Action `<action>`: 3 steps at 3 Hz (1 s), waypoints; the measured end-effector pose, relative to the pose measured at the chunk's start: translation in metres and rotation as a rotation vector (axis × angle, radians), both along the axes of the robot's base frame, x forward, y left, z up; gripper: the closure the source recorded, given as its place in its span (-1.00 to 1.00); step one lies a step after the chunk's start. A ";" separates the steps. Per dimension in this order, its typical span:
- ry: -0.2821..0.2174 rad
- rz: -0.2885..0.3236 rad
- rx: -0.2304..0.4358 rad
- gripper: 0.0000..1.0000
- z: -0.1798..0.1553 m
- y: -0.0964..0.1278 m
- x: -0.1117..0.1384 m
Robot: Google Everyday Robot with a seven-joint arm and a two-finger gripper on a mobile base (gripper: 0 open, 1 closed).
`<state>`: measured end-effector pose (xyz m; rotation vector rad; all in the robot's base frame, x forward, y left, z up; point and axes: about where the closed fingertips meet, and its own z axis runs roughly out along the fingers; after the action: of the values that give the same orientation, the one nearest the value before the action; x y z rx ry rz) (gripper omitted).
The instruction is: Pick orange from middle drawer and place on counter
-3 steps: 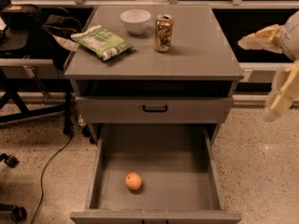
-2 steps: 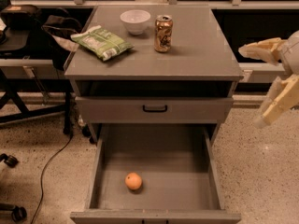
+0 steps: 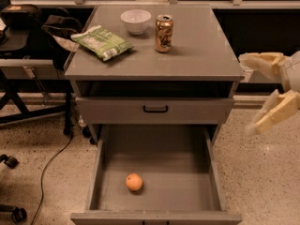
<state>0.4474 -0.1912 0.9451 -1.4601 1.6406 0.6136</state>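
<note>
The orange (image 3: 134, 182) lies on the grey floor of the middle drawer (image 3: 154, 172), which is pulled out wide, near its front left. The counter (image 3: 197, 50) is the flat grey top of the cabinet. My gripper (image 3: 252, 95) is at the right edge of the view, beside the cabinet's right side at about counter height, well above and to the right of the orange. Its two cream fingers (image 3: 274, 114) stand spread apart and hold nothing.
On the counter stand a white bowl (image 3: 136, 21), a brown can (image 3: 163, 33) and a green chip bag (image 3: 102, 42). A shut drawer front with a black handle (image 3: 155, 109) is above the open drawer. Chair legs, bags and a cable (image 3: 47, 168) are at the left.
My gripper has drifted slightly down and inward at the right edge, its fingers staying spread. The orange and the drawer have not moved.
</note>
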 end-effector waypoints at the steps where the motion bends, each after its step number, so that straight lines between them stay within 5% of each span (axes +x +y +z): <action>1: -0.004 -0.049 0.016 -1.00 -0.010 0.004 0.000; 3: 0.028 -0.147 -0.092 -1.00 -0.035 0.011 0.006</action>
<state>0.4530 -0.1799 0.9098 -1.3854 1.8006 0.4840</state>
